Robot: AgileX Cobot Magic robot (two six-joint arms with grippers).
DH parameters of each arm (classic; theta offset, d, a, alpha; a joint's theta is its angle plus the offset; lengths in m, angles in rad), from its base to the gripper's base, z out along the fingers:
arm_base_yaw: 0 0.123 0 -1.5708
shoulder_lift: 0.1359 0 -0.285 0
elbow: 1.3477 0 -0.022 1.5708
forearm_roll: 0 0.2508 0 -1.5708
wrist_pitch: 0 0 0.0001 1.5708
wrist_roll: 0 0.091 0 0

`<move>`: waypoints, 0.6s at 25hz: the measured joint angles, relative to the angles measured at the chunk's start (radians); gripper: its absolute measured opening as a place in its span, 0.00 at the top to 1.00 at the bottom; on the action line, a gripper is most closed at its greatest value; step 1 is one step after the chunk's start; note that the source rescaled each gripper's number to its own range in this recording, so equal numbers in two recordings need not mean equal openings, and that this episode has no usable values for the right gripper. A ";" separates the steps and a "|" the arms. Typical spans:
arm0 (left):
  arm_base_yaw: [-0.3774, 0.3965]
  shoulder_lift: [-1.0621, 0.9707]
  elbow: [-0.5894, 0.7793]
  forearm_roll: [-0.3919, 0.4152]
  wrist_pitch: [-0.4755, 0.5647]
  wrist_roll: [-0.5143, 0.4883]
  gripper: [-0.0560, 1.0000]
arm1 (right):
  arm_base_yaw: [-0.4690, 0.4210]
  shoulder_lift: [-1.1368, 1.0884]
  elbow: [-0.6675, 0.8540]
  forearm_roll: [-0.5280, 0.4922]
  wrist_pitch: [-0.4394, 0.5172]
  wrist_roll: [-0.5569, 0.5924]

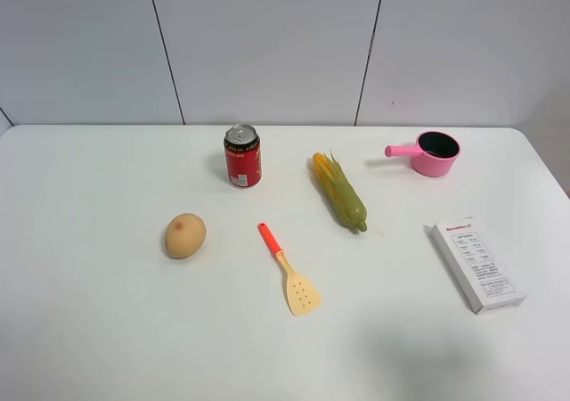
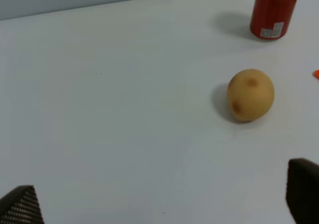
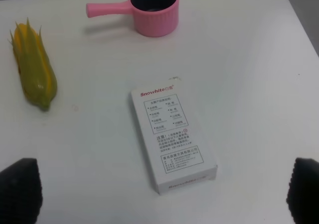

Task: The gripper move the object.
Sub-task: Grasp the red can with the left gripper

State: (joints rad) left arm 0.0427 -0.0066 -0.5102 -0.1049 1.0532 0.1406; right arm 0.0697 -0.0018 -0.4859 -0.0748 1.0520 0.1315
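The red drink can (image 1: pixel 242 156) stands upright on the white table (image 1: pixel 107 330), toward the back and left of the middle. The left wrist view shows its lower part (image 2: pixel 271 12) with a white label patch. My left gripper (image 2: pixel 162 204) is open and empty; only its two black fingertips (image 2: pixel 20 206) show, well short of the can, with a potato between. My right gripper (image 3: pixel 162 191) is open and empty, its fingertips (image 3: pixel 20 189) well above the table, with a white box ahead and below. Neither arm shows in the exterior high view.
A potato (image 1: pixel 185 235) lies in front of the can to its left. An orange-handled spatula (image 1: pixel 290 272), a corn cob (image 1: pixel 339 192), a pink pot (image 1: pixel 432 153) and a white box (image 1: pixel 477 265) lie to the right. A white wall rises behind the table.
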 joint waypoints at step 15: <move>0.000 0.000 0.000 0.000 0.000 0.000 0.00 | 0.000 0.000 0.000 0.000 0.000 0.000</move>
State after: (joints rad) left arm 0.0427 -0.0066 -0.5102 -0.1049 1.0532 0.1406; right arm 0.0697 -0.0018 -0.4859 -0.0748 1.0520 0.1315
